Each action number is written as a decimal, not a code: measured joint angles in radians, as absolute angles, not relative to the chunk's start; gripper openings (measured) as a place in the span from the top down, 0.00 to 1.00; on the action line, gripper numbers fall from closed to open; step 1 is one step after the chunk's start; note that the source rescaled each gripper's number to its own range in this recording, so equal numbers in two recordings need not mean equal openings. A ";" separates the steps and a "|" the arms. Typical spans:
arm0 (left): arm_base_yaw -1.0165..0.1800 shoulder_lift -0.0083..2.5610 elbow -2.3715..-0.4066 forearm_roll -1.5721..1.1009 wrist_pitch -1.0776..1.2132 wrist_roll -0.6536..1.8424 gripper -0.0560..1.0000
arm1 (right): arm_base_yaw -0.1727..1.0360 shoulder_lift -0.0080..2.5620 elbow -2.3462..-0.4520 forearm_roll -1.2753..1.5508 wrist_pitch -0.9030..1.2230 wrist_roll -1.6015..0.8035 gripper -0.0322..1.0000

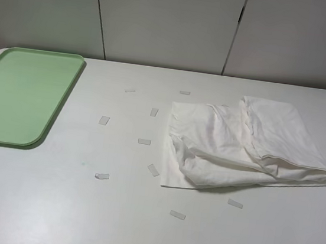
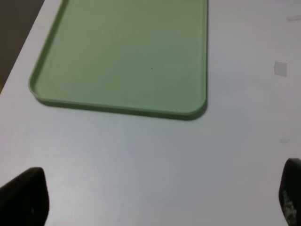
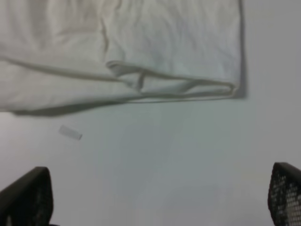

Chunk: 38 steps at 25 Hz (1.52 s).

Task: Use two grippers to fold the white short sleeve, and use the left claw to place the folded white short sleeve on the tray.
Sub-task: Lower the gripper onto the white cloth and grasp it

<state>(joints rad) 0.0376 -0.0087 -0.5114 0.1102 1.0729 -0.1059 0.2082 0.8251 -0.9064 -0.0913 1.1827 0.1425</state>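
The white short sleeve (image 1: 243, 147) lies crumpled and partly folded on the right half of the white table. It also shows in the right wrist view (image 3: 122, 52). The pale green tray (image 1: 20, 95) sits empty at the far left and shows in the left wrist view (image 2: 127, 56). Neither arm shows in the exterior high view. My left gripper (image 2: 155, 200) is open and empty above bare table near the tray's short edge. My right gripper (image 3: 155, 200) is open and empty above bare table, just short of the shirt's near edge.
Several small pale tape strips (image 1: 144, 142) are scattered on the table between the tray and the shirt, one in the right wrist view (image 3: 70, 133). Grey wall panels (image 1: 169, 21) stand behind the table.
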 joint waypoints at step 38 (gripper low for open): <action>0.038 -0.009 -0.511 0.111 1.073 -0.106 0.02 | -0.080 -0.005 -0.492 0.000 1.026 -0.010 0.00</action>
<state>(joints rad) 0.0376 -0.0087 -0.5114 0.1113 1.0729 -0.1059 -0.0797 -0.0046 -0.4922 0.0000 1.0261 -0.0100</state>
